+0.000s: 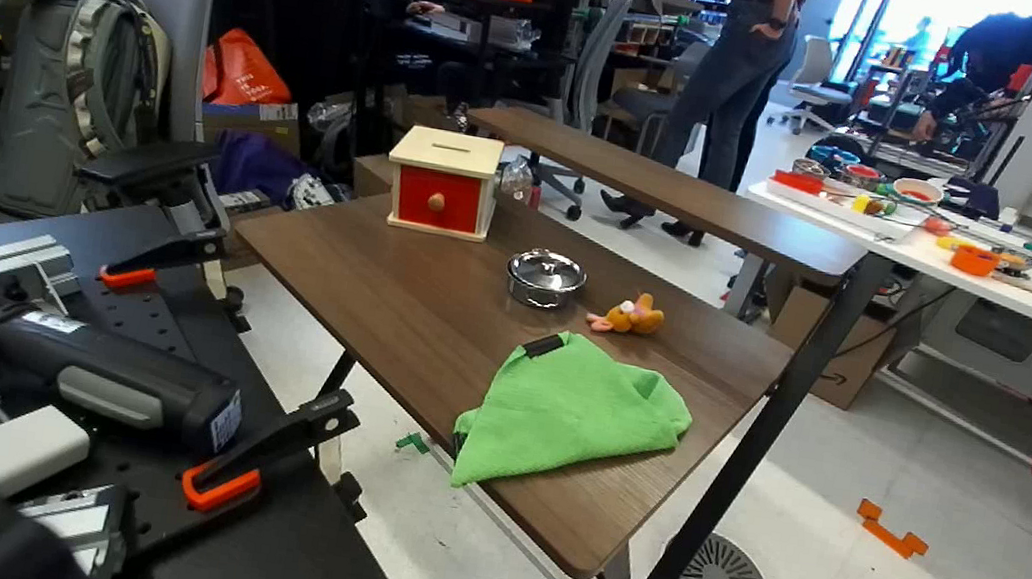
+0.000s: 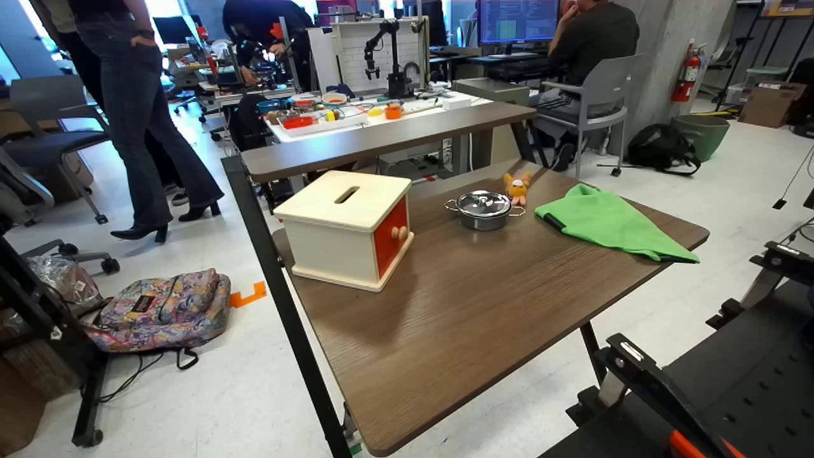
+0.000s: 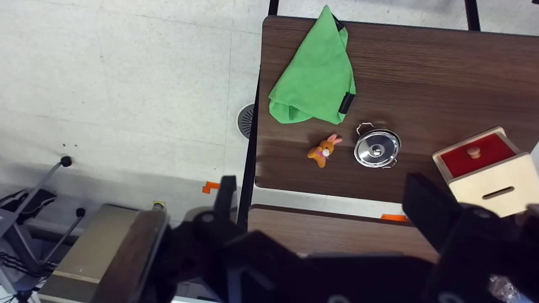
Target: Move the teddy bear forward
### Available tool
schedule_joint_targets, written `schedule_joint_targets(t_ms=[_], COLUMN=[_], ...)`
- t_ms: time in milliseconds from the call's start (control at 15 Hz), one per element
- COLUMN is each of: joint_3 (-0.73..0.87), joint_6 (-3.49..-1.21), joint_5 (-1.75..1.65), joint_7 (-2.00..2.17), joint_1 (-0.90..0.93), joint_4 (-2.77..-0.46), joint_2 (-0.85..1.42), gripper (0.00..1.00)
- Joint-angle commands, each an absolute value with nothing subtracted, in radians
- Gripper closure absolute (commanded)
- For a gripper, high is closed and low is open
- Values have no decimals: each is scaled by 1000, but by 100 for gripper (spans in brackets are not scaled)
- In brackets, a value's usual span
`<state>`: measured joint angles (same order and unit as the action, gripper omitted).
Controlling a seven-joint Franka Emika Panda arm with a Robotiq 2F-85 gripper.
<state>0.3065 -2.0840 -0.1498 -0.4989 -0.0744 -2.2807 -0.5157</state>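
Note:
The teddy bear [image 3: 323, 150] is a small orange-brown soft toy with pink ears. It lies on the brown table [image 3: 425, 80] between the green cloth and the metal pot in the wrist view. It also shows in both exterior views, beside the pot [image 1: 630, 316] [image 2: 516, 187]. My gripper [image 3: 321, 181] shows only in the wrist view, along the lower part. Its two black fingers are spread wide with nothing between them. It is above the table and apart from the toy. The arm and gripper are out of view in both exterior views.
A green cloth [image 1: 575, 409] lies near the toy and overhangs the table edge. A lidded metal pot [image 2: 484, 210] stands beside the toy. A wooden box [image 2: 346, 229] with a red drawer stands at one end. A raised shelf [image 1: 661, 189] runs along the table's far side.

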Motion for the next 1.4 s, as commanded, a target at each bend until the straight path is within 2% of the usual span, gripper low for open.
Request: schedule_joint_targets(t_ms=[0,600,1000,1333], joint_3=[297,274,150,60], joint_6=[-2163,-2475,-2513,-2550], joint_5=[-137,15,194,198], joint_7=[-482,-455,-456,-368], joint_1=[-81,-55,-93,-137], joint_4=[-2289,-2239,-2087,-1918], joint_2=[-465,-73,244,477], gripper=[0,0,0,0])
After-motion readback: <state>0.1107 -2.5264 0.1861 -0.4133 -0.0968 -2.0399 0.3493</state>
